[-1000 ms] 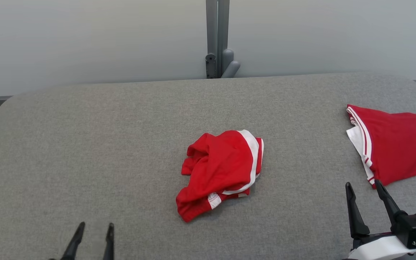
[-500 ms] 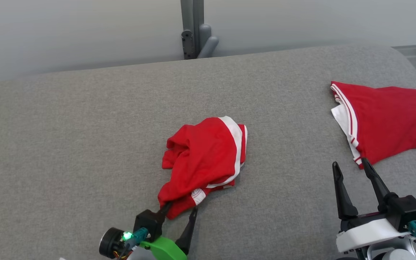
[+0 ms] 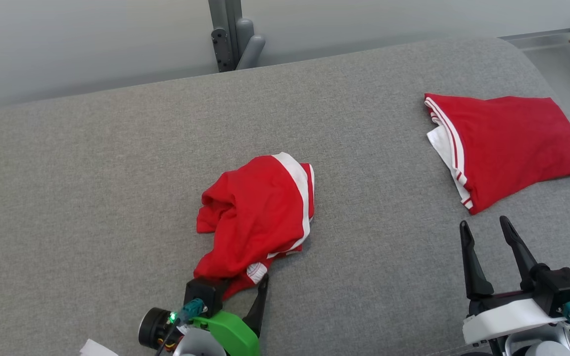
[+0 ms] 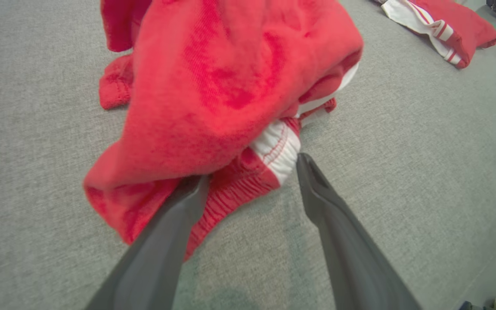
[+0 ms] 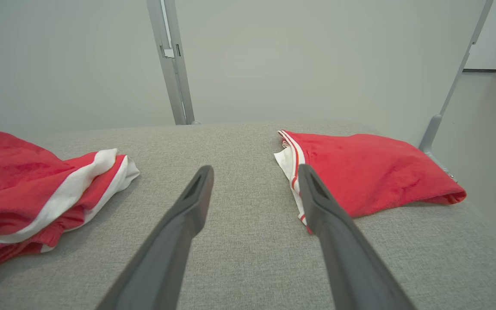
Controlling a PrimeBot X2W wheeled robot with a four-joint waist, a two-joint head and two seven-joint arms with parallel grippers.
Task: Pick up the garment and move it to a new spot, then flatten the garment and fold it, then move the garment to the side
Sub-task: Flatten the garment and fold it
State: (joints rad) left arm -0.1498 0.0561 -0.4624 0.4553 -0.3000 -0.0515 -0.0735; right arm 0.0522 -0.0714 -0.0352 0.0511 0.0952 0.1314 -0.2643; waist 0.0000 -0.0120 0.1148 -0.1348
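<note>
The garment (image 3: 255,212) is a crumpled red piece with white bands, heaped in the middle of the grey padded table (image 3: 92,173). My left gripper (image 3: 245,283) is open at the heap's near edge. In the left wrist view the garment (image 4: 230,86) bulges over the left finger, whose tip is tucked under the red fabric. The right fingertip (image 4: 304,165) touches the white-trimmed hem, and the left gripper (image 4: 250,172) straddles that hem. My right gripper (image 3: 485,230) stands open and empty at the lower right. In the right wrist view the right gripper (image 5: 254,172) hovers over bare table, the garment (image 5: 37,189) to its left.
A second red garment (image 3: 507,143), folded flat with white striped trim, lies at the table's right end, just beyond my right gripper; it is also in the right wrist view (image 5: 368,172). A grey post (image 3: 228,29) stands behind the table's far edge. The right table edge drops to the floor (image 3: 562,64).
The head camera has turned, shifting the whole picture left and up. My left gripper has come in from the lower left to the garment's near edge, one finger slipping under the fabric.
</note>
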